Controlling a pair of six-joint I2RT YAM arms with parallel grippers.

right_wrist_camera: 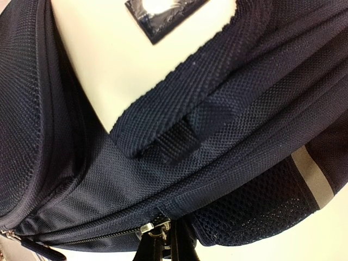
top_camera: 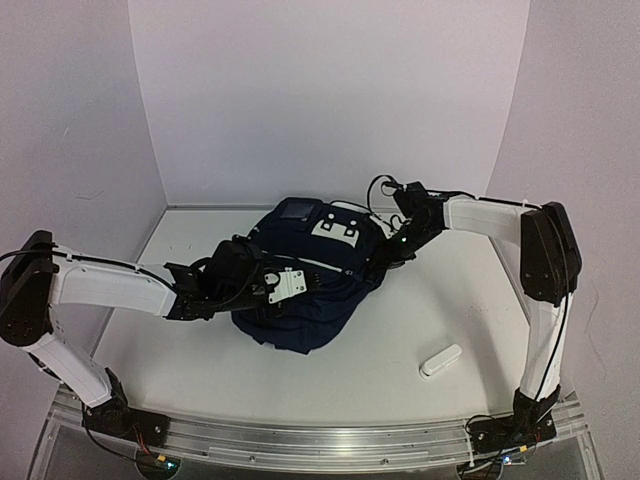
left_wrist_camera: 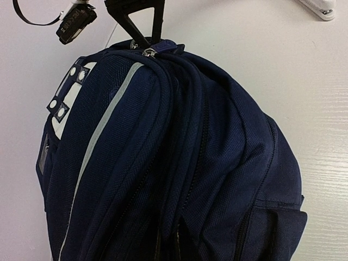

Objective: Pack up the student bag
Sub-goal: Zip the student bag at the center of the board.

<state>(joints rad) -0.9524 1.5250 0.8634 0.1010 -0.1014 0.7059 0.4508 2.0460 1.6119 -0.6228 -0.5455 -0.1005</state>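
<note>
The student bag [top_camera: 310, 318] lies front face up in the middle of the white worktop [top_camera: 350, 385], a little towards the rear wall, with its white buckle patches and small grey label at the far end. The right arm [top_camera: 490, 215] reaches in from the right, its jaws clenched on the zip pull [right_wrist_camera: 154, 228] at the bag's right edge; the left arm [top_camera: 110, 285] rests against the bag's left side with its jaws closed tight, though whether they catch any fabric cannot be told. A small white oblong object [top_camera: 440, 360] lies on the worktop nearer the right arm's base, well apart from the bag
</note>
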